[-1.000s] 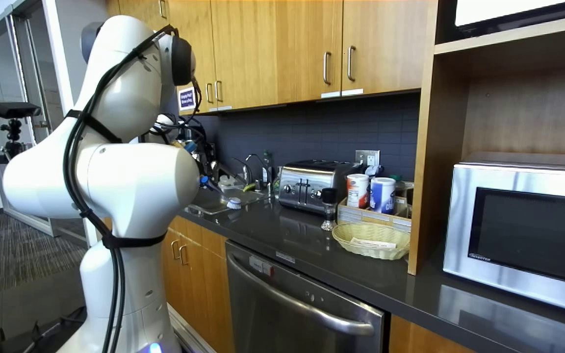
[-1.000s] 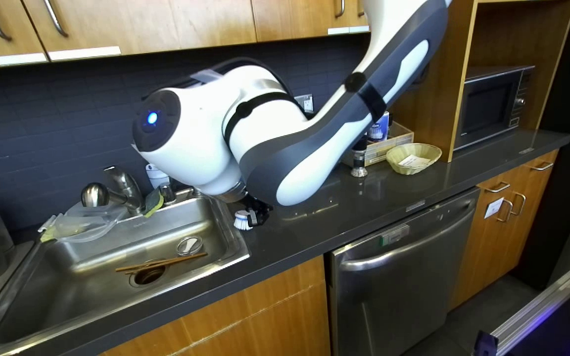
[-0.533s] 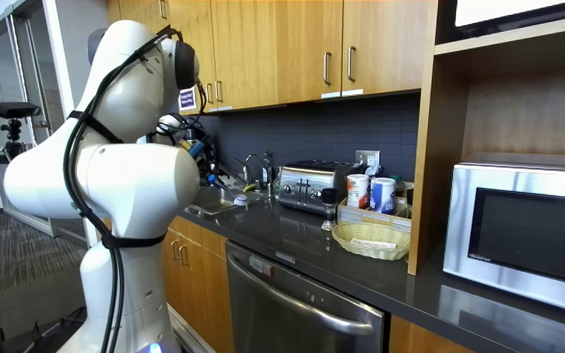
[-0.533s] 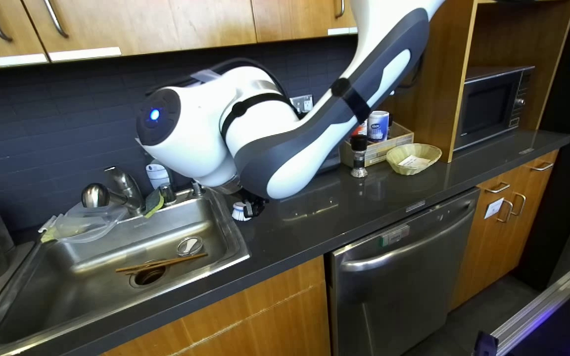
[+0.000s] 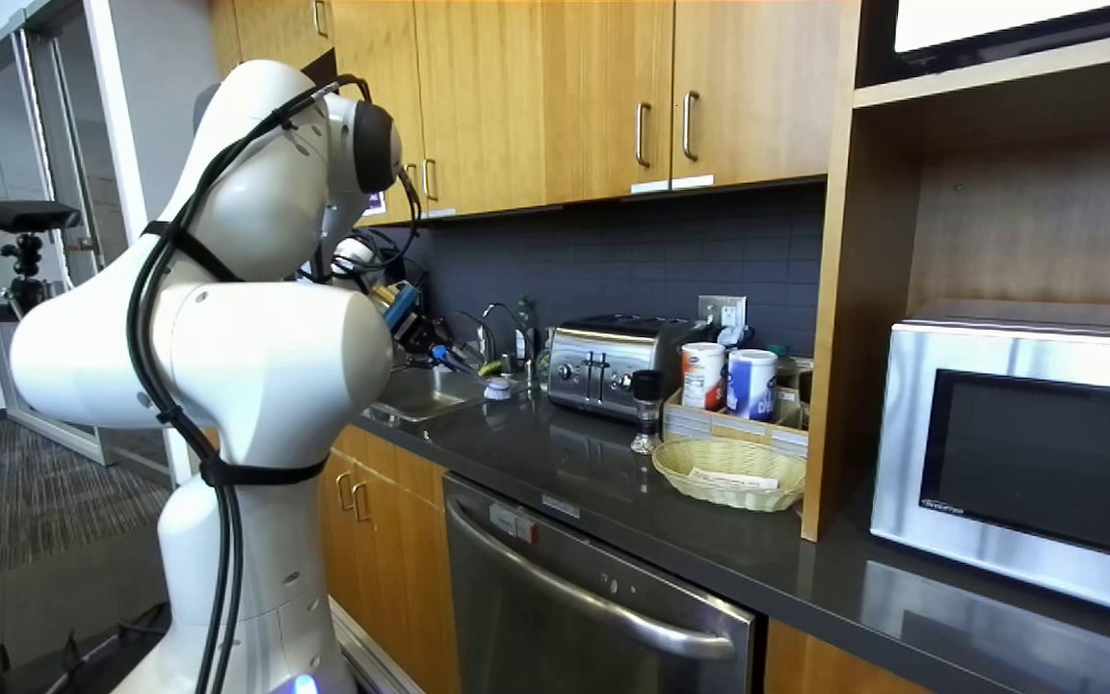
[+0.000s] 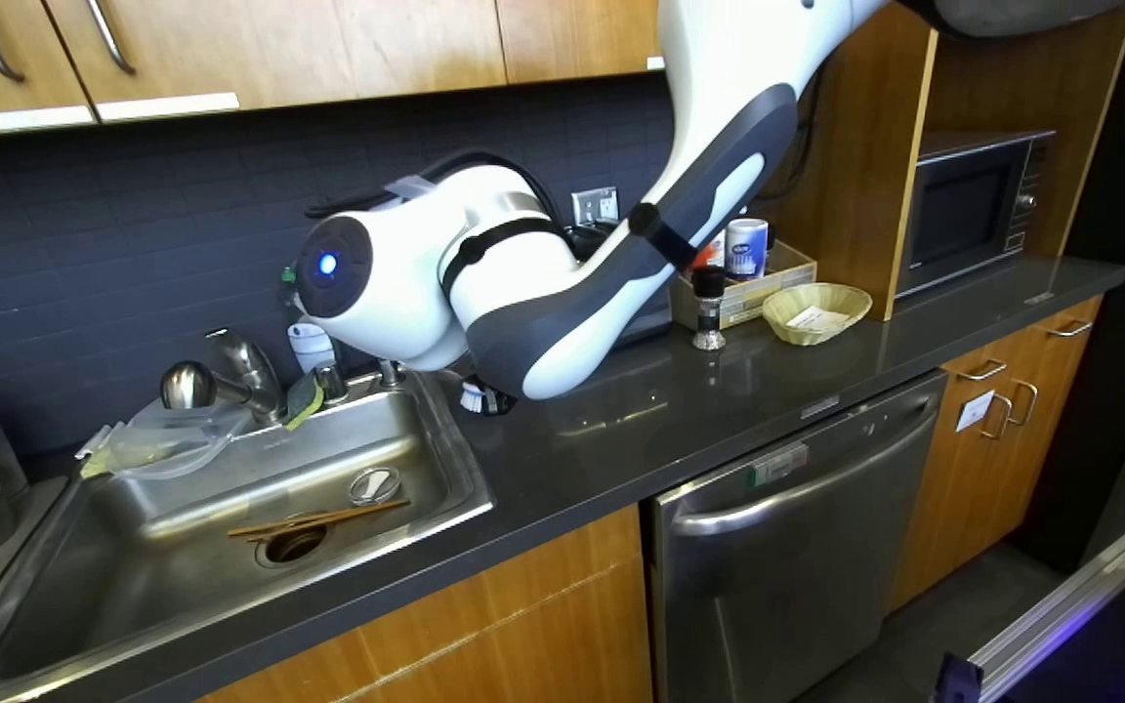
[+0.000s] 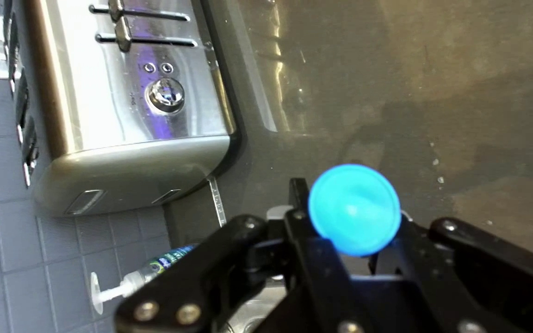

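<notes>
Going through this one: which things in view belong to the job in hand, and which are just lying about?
Job in hand:
brush, gripped between the closed jaws

Apparently just lying about:
toaster
bottle
sponge
sticks
canisters
basket
microwave

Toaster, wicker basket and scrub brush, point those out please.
Toaster point(image 7: 130, 106), wrist view, on its steel front.
Wicker basket point(image 5: 728, 498), an exterior view, on its woven wall.
Scrub brush point(image 6: 472, 397), an exterior view, on its white bristles.
</notes>
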`<state>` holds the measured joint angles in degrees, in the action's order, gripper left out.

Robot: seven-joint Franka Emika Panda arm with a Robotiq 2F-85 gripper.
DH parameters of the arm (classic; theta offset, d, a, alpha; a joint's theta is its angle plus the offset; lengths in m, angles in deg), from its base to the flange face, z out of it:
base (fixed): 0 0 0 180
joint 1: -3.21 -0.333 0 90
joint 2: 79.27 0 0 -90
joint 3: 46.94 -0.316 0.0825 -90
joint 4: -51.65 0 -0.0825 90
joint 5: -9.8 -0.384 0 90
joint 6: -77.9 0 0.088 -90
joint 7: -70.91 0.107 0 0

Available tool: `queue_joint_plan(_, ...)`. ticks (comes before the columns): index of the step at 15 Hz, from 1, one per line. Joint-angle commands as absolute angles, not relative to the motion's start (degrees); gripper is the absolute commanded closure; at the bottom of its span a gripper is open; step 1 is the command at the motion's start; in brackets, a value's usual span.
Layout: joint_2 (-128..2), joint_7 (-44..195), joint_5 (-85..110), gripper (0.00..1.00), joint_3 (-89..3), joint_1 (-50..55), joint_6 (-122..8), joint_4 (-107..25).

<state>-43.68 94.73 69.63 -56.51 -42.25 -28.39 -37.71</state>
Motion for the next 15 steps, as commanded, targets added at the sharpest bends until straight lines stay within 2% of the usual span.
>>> queue_joint_plan(1, -42.0, 96.4, 72.0, 0.94, -55.8, -41.6, -28.0, -34.9)
queue_joint_plan(15, -38.8, 99.0, 70.1, 0.94, -56.1, -39.3, -27.7, -35.0)
